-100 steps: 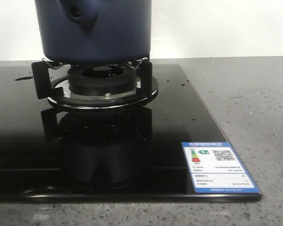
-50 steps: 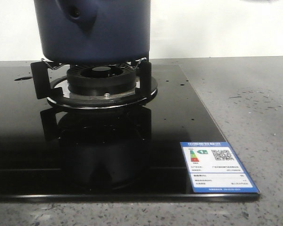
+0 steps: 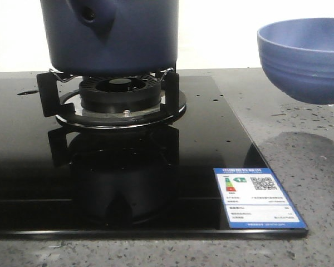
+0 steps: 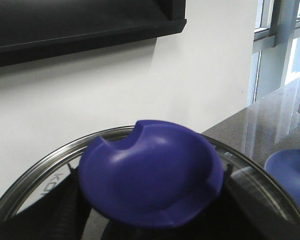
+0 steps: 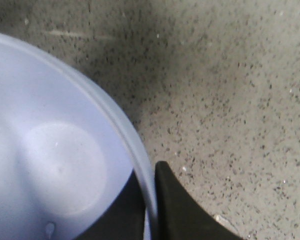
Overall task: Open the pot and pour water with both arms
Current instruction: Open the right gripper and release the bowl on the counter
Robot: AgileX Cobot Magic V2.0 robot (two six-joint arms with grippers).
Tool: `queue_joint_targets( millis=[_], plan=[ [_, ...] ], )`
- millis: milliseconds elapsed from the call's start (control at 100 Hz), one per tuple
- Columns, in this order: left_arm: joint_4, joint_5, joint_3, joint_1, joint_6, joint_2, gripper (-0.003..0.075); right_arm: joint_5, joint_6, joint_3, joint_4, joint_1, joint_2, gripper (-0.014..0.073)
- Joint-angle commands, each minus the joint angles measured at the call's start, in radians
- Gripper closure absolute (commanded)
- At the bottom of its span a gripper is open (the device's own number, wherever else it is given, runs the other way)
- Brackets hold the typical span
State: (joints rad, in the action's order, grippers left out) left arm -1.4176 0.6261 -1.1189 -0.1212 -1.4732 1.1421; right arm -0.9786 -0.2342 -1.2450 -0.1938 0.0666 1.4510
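Observation:
The dark navy pot (image 3: pixel 114 33) stands on the gas burner (image 3: pixel 119 92), its handle (image 3: pixel 89 14) facing me; its top is out of frame. In the left wrist view my left gripper (image 4: pixel 152 217) is shut on the blue knob (image 4: pixel 150 172) of a glass lid with a metal rim (image 4: pixel 35 175); dark fingers (image 4: pixel 65 210) flank the knob. My right gripper (image 5: pixel 151 202) is shut on the rim of a periwinkle bowl (image 5: pixel 55 160). The bowl (image 3: pixel 306 58) hangs in the air at the right, above its shadow. Neither gripper shows in the front view.
The burner sits on a black glass cooktop (image 3: pixel 22 167) with a blue label sticker (image 3: pixel 259 197) at its front right corner. Speckled grey counter (image 3: pixel 300 167) lies to the right. A white wall stands behind. The bowl also shows in the left wrist view (image 4: pixel 290 175).
The periwinkle bowl has come into the front view from the upper right and now hangs above the counter. The pot and burner have not moved.

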Motion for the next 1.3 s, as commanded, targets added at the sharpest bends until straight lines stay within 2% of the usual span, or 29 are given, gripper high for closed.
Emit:
queue_joint_targets(
  millis=[0, 190, 470, 540, 700, 760, 970, 1170, 1290],
  plan=[
    [-0.078, -0.010, -0.035, -0.009, 0.010, -0.022, 0.0349, 0.043, 0.002, -0.022, -0.017, 0.009, -0.020, 0.0636],
    [-0.078, -0.010, -0.035, -0.009, 0.010, -0.022, 0.0349, -0.008, 0.002, -0.022, -0.017, 0.009, 0.030, 0.0636],
    [-0.078, -0.010, -0.035, -0.009, 0.010, -0.022, 0.0349, 0.006, 0.002, -0.022, -0.017, 0.009, 0.036, 0.0615],
    [-0.078, -0.010, -0.035, -0.009, 0.010, -0.022, 0.0349, 0.000, 0.002, -0.024, -0.017, 0.009, 0.036, 0.0524],
    [-0.078, 0.004, -0.035, -0.009, 0.010, -0.022, 0.0349, -0.058, 0.002, -0.061, -0.017, 0.009, 0.034, 0.0155],
    [-0.078, 0.018, -0.035, -0.011, 0.010, -0.022, 0.0349, -0.077, 0.002, -0.087, -0.017, 0.009, 0.024, 0.0101],
    [-0.080, 0.082, -0.035, -0.011, 0.010, 0.011, 0.0349, -0.096, 0.002, -0.153, -0.045, 0.009, -0.104, 0.0102],
    [-0.152, 0.127, -0.035, -0.016, 0.005, 0.097, 0.0349, -0.086, 0.002, -0.153, -0.057, 0.009, -0.277, 0.0102],
    [-0.186, 0.120, -0.035, -0.063, -0.070, 0.151, 0.0349, -0.091, 0.002, -0.153, -0.061, 0.009, -0.363, 0.0102]
  ],
)
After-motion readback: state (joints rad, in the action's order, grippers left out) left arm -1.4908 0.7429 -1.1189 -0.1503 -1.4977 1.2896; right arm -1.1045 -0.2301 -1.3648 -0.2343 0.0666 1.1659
